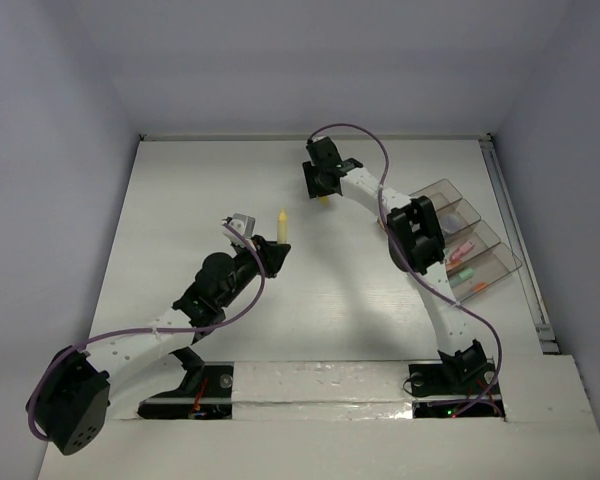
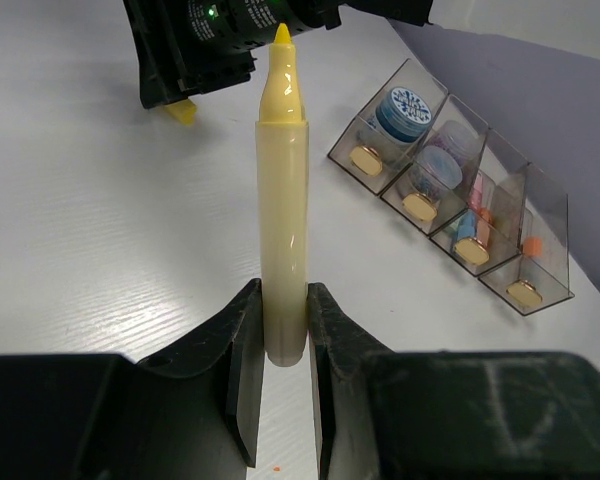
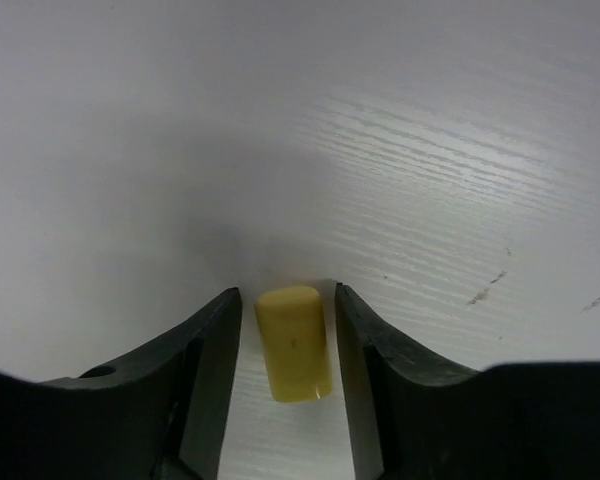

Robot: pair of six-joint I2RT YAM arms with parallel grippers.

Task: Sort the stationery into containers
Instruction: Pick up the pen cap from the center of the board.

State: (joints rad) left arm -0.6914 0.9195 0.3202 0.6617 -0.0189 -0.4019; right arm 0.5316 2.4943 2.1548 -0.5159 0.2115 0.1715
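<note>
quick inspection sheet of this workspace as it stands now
surface: white wood-grain table, a few small dark specks
job's things: uncapped yellow marker held tip-up; yellow cap on the table; organiser tray at the right edge, holding round tubs and pens
clutter: nothing seen
grippers: left gripper shut on the marker's base; right gripper open, jaws either side of the cap, a gap on each side
cables: purple cables run along both arms, off the items
surroundings: plain walls on three sides; rail along the table's right edge
</note>
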